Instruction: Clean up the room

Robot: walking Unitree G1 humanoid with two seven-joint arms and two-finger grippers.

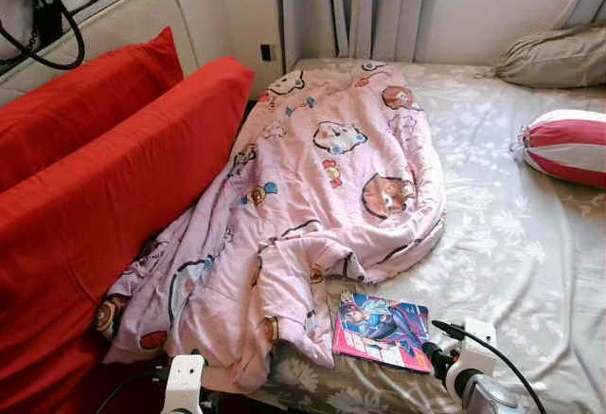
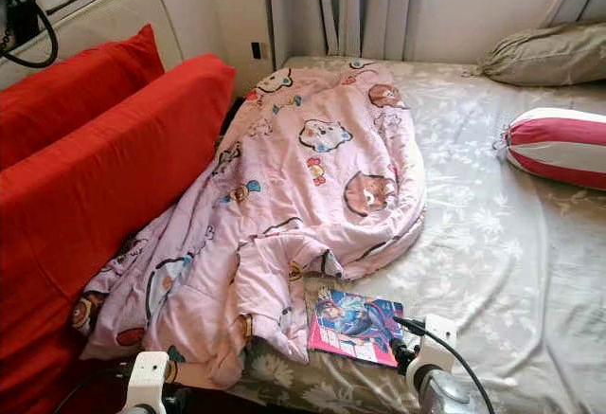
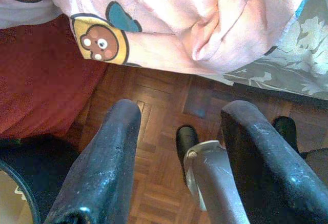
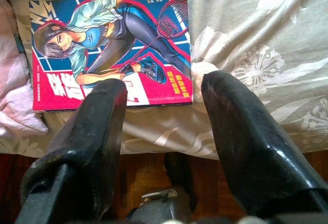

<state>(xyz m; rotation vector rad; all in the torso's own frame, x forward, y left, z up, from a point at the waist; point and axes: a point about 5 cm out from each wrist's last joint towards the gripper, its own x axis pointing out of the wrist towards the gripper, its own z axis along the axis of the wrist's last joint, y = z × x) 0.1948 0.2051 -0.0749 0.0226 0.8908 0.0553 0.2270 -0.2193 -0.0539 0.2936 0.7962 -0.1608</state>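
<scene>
A comic book [image 4: 110, 47] lies flat on the bed [image 1: 530, 243] near its front edge, just beside a rumpled pink blanket [image 1: 322, 177] (cartoon animals all over). The right gripper [image 4: 161, 103] hovers spread wide just short of the book; the left gripper [image 3: 179, 131], also wide, holds nothing over the wooden floor [image 3: 159, 111].

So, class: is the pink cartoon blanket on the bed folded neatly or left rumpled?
Rumpled. The pink blanket lies bunched and creased across the bed, one end spilling against the red cushion.
</scene>
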